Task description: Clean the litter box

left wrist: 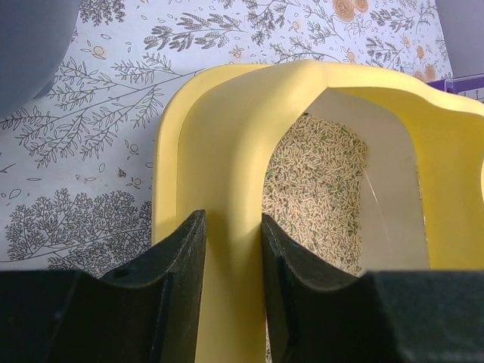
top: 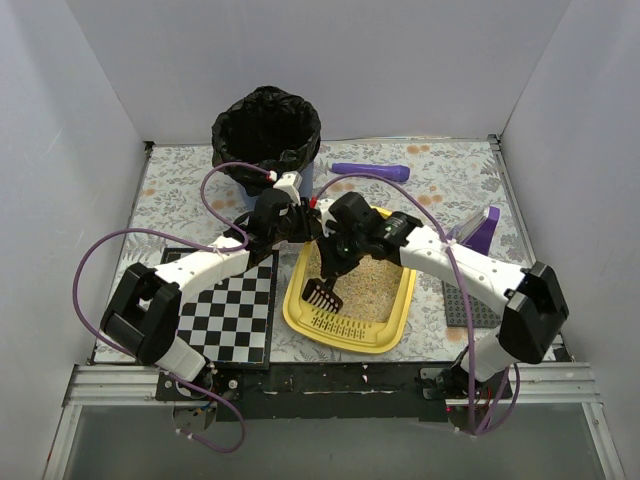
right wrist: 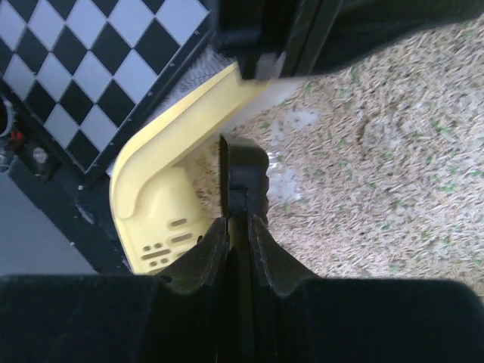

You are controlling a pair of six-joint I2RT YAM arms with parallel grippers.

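The yellow litter box [top: 347, 337] lies at the table's centre, with beige litter [top: 370, 285] inside and its slotted strip at the near end. My left gripper [top: 300, 222] is at its far-left corner. In the left wrist view the gripper [left wrist: 233, 224] is shut on the yellow rim [left wrist: 219, 136], one jaw on each side. My right gripper [top: 336, 255] hangs over the box, shut on the handle of a black slotted scoop [top: 320, 293]. The scoop's head rests on the litter by the left wall. In the right wrist view the handle [right wrist: 242, 170] runs out from between the jaws [right wrist: 239, 224].
A blue bin with a black bag [top: 266, 130] stands behind the box. A purple tool [top: 370, 172] lies at the back. A checkerboard [top: 232, 310] lies left of the box. To the right are a purple object [top: 482, 230] and a grey mat [top: 462, 305].
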